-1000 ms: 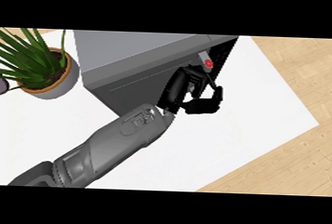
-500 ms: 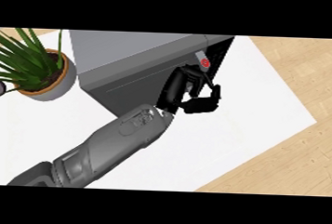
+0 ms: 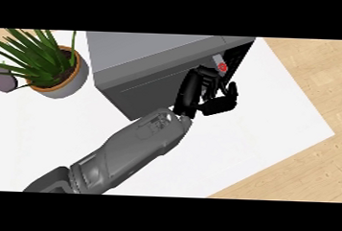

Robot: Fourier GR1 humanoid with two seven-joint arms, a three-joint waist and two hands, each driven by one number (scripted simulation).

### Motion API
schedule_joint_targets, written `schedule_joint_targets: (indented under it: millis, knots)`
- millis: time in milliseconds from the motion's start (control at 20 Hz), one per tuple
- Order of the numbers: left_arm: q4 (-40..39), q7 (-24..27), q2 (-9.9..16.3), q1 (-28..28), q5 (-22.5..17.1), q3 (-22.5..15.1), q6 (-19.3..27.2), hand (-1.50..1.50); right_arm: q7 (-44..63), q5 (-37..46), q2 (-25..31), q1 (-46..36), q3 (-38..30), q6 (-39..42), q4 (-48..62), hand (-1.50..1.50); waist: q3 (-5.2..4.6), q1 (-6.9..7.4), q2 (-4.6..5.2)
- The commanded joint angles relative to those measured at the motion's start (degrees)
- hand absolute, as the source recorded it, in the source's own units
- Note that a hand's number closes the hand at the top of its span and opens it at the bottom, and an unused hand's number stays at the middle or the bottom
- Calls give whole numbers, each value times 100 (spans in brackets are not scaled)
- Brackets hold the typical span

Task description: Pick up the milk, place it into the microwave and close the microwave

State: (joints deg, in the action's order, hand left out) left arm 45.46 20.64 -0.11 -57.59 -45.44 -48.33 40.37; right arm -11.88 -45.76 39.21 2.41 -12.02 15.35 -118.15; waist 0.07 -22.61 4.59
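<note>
The grey microwave (image 3: 150,64) stands at the back of the white counter (image 3: 273,116), and its dark opening (image 3: 239,55) shows on its right side. The milk (image 3: 219,64), a white carton with a red cap, sits at that opening, mostly hidden. My right hand (image 3: 206,97) reaches up from the lower left with its fingers curled round the carton's lower part and its thumb on the right side. The left hand shows nowhere.
A potted green plant (image 3: 52,70) stands left of the microwave, with a small grey-purple thing (image 3: 5,82) beside it at the left edge. The counter's right edge (image 3: 312,113) runs diagonally, with wooden floor beyond it.
</note>
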Motion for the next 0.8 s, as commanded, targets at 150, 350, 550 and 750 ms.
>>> schedule_joint_targets:
  millis: [150, 350, 550, 750]
  knots:
    - [-858, -31, 290, -154, -260, 351, -118, 150, 78, -128, 89, 102, -337, -124, -71, -150, -17, 322, 28]
    - [-993, -56, 418, -148, -356, 164, -428, 150, 105, -211, 142, 132, -486, -136, -174, -150, -20, 429, 41]
    - [-1094, 58, 548, -165, -434, 125, -473, -150, 149, -309, 95, 209, -588, -249, -221, -150, -25, 606, 36]
    - [-1138, 46, 532, -162, -584, 58, -642, -150, 212, -339, 144, 298, -738, -306, -290, -150, -24, 660, 41]
